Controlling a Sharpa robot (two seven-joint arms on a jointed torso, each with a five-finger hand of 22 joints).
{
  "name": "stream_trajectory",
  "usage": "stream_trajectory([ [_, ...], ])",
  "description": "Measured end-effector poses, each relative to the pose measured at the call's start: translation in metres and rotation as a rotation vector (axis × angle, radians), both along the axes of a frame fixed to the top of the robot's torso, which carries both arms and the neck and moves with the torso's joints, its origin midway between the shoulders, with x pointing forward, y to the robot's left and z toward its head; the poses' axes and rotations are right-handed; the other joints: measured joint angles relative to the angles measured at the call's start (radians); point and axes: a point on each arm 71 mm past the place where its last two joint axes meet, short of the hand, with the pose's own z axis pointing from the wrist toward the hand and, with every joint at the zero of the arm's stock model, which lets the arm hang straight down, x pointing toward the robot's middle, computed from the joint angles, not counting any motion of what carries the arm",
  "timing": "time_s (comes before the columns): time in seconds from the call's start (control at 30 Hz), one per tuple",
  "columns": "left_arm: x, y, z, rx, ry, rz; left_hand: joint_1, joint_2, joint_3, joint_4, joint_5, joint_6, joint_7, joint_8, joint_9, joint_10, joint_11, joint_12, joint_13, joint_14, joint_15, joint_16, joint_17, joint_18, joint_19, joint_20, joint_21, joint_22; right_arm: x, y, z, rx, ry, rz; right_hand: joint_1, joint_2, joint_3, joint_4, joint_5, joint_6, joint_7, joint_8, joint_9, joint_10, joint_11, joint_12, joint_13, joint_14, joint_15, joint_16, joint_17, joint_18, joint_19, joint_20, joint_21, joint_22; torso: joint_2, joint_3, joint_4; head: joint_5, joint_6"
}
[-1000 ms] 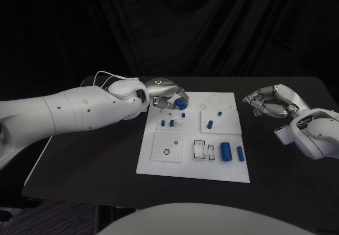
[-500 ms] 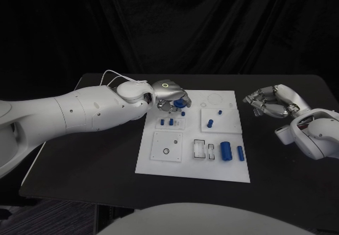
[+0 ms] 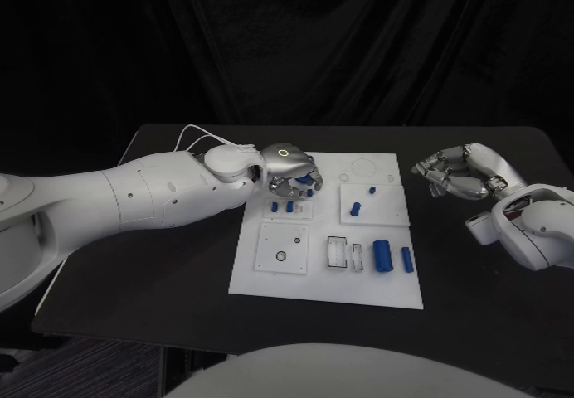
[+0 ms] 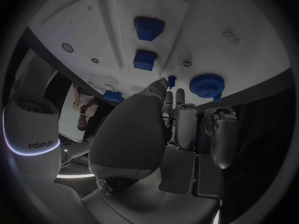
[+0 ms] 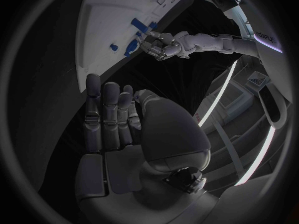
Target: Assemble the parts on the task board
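1. As seen from the head: left hand (image 3: 291, 169) low over the far left corner of the task board (image 3: 323, 286), fingers bent down round a small blue peg beside a blue toothed wheel (image 3: 310, 177). Cannot tell whether pinched or merely touched. Probably poised so as to grasp the peg.
2. Same view, right hand (image 3: 460, 172) off the board's right edge, well apart from it. Fingers drawn together on nothing, apparently parked to leave the board free.
3. Same view, board recesses: two short blue pegs (image 3: 284, 207) upright in the small plate just nearer than the left hand; thick blue cylinder (image 3: 381, 255) and slimmer one (image 3: 406, 259) lying near the board's near right corner; two rectangular slots (image 3: 338, 251) beside them, unfilled.
4. As seen from the left wrist: fingertips (image 4: 181, 98) beside the toothed wheel at the board's edge; two square blue blocks (image 4: 147, 44) standing further in on the board.
5. As seen from the right wrist: right hand's fingers side by side, thumb folded across, nothing held, board well beyond them.
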Motion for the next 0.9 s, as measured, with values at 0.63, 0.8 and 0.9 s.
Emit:
stream_trajectory([
  [0.63, 0.0034, 0.0008, -0.0051, 0.013, -0.001, 0.009, -0.009, -0.001, 0.034, -0.028, 0.021, 0.053, 0.000, 0.011, -0.010, 0.030, -0.016, 0.020, 0.002, 0.003, -0.011, 0.000, -0.018, 0.000, 0.000, 0.000, 0.009, 0.000, 0.0008, 0.0015, -0.0005, 0.000, 0.003, 0.003, 0.000, 0.000, 0.003, 0.003, 0.000, 0.000, 0.000, 0.000, 0.000, 0.003, 0.003, 0.000, 0.000, 0.000, 0.000, 0.000, 0.000, 0.000, 0.000, 0.000, 0.000, 0.001, 0.001, 0.0000, 0.0029, -0.001, 0.000],
  [0.8, 0.0042, 0.0001, -0.0063, 0.015, 0.000, 0.011, -0.013, 0.003, 0.047, -0.036, 0.028, 0.059, 0.002, 0.011, -0.013, 0.042, -0.019, 0.020, -0.002, 0.003, -0.011, 0.000, -0.018, 0.000, 0.000, 0.000, 0.009, 0.000, 0.0010, 0.0016, -0.0006, -0.001, 0.004, 0.002, 0.000, 0.000, 0.003, 0.003, 0.000, 0.000, 0.000, 0.000, 0.000, 0.003, 0.003, 0.000, 0.000, 0.000, 0.000, 0.000, 0.000, 0.000, 0.000, 0.000, 0.000, 0.001, 0.001, 0.0002, 0.0033, -0.004, 0.000],
  [0.9, 0.0039, -0.0012, -0.0077, 0.015, 0.003, 0.010, -0.013, 0.003, 0.047, -0.036, 0.028, 0.066, 0.002, 0.011, -0.013, 0.042, -0.019, 0.020, -0.004, 0.003, -0.011, 0.000, -0.018, 0.000, 0.000, 0.000, 0.009, 0.000, 0.0011, 0.0019, -0.0007, -0.001, 0.005, 0.002, 0.000, 0.000, 0.003, 0.003, 0.003, -0.001, 0.001, 0.000, 0.000, 0.003, 0.003, 0.000, 0.000, 0.000, 0.000, 0.000, 0.000, 0.000, 0.000, 0.000, 0.000, 0.001, 0.001, 0.0003, 0.0033, -0.005, 0.000],
])
